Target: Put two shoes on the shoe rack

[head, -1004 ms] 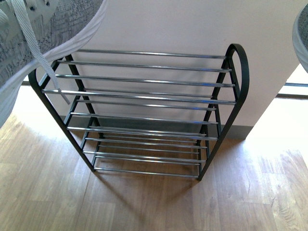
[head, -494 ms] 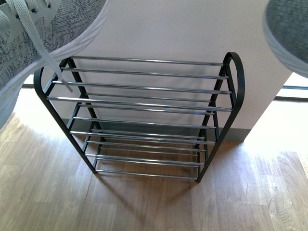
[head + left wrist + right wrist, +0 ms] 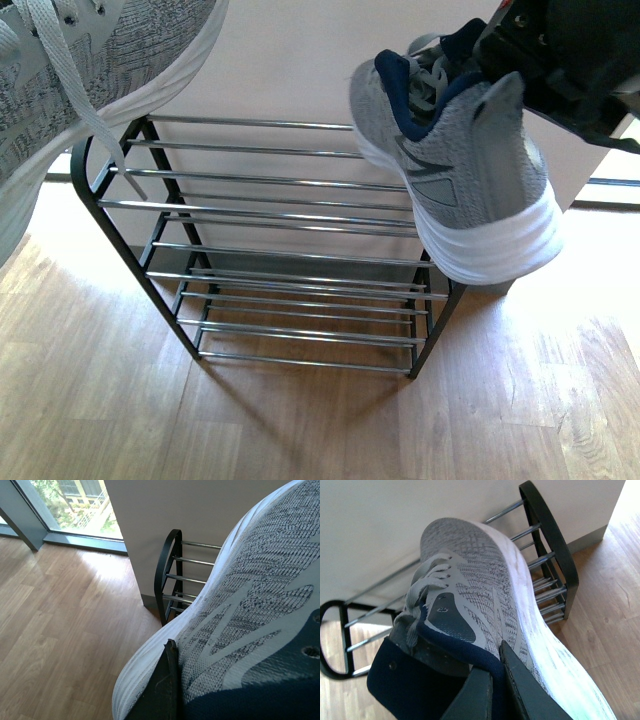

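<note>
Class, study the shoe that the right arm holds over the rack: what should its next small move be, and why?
Probably lower the right shoe a little onto the top rods of the shoe rack. The right gripper clamps its heel collar, and the shoe hangs tilted over the rack's right end, apparently not yet resting on it.

The rack [image 3: 262, 207] has open top rods mid-span; left shoe [image 3: 90, 60] hangs over one end, right shoe [image 3: 470, 190] the other, wall [image 3: 290, 60] behind.
</note>
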`<state>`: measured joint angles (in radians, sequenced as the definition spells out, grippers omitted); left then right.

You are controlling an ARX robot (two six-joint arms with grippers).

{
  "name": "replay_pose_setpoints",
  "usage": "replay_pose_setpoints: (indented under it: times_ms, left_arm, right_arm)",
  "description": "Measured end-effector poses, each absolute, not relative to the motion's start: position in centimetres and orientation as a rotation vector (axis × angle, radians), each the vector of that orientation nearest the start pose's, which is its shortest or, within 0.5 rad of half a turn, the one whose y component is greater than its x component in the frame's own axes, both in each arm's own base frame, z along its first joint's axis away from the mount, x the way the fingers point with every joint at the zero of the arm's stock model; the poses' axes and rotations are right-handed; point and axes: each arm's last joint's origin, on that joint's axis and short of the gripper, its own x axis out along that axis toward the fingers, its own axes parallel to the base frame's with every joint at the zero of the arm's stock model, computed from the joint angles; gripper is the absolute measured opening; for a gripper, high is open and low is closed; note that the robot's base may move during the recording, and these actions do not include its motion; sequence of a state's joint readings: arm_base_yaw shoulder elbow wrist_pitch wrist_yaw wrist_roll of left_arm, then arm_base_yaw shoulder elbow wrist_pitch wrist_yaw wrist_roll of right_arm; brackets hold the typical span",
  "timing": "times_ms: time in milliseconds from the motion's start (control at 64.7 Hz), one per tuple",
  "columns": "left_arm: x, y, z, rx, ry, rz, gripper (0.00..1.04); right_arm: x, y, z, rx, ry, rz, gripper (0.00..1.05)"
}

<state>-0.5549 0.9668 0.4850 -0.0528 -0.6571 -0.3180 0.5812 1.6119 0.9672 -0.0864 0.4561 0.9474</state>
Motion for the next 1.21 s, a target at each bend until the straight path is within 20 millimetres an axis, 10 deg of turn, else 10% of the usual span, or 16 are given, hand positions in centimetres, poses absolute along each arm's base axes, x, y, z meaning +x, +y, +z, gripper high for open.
replay_pose_setpoints:
  times_ms: [634,1205]
  left_arm:
    - [17.3,-8.7,21.4,-0.008,0.417,0.168,0.02]
    - [17.3,-8.7,21.4,-0.008,0.416,0.168,0.02]
  right_arm:
    - [39.5,16.7,15.1,0.616,0.586,-0.468,0.01]
    - [41.8,16.4,11.3,0.654,0.778,-0.431,0.01]
